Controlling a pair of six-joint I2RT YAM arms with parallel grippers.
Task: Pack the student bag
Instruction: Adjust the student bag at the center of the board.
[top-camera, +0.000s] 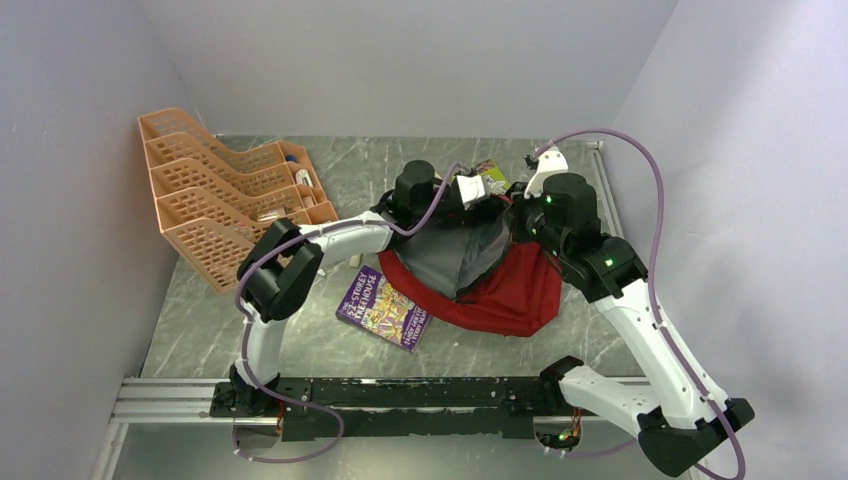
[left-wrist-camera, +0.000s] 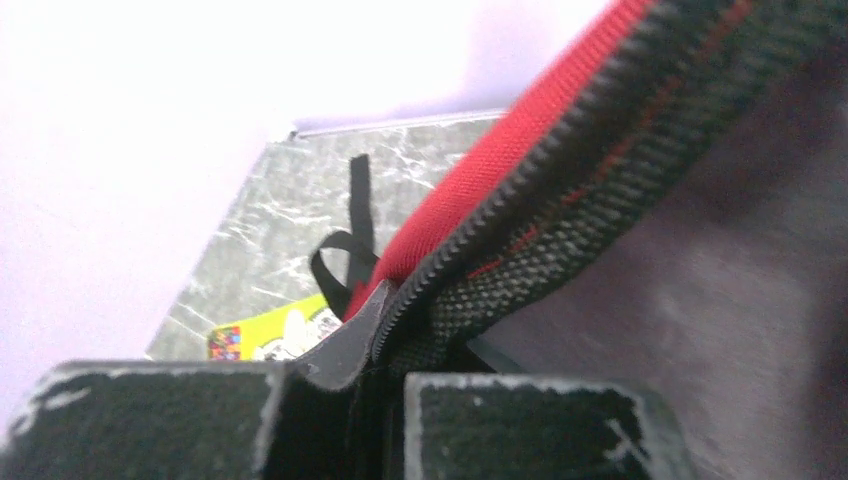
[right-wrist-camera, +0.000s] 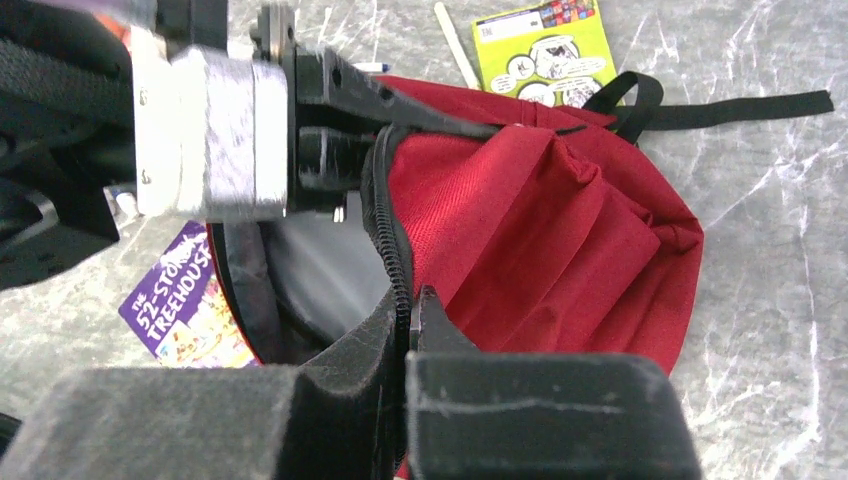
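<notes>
The student bag (top-camera: 520, 290), red with grey lining, lies open in the middle of the table. My left gripper (top-camera: 488, 197) is shut on the far edge of its opening. In the left wrist view the black zipper tape and red fabric of the bag (left-wrist-camera: 480, 165) run between the closed left gripper (left-wrist-camera: 385, 350). My right gripper (top-camera: 520, 225) is shut on the same zipper edge nearer the right side. The right wrist view shows the right gripper (right-wrist-camera: 410, 325) pinching the zipper of the bag (right-wrist-camera: 560, 230), with the left gripper (right-wrist-camera: 395, 125) clamped further along the rim.
A purple Treehouse book (top-camera: 385, 310) lies flat just left of the bag, partly under it. A yellow-green booklet (top-camera: 490, 172) and a white stick (right-wrist-camera: 455, 45) lie behind the bag. An orange tray rack (top-camera: 215, 200) stands at the back left.
</notes>
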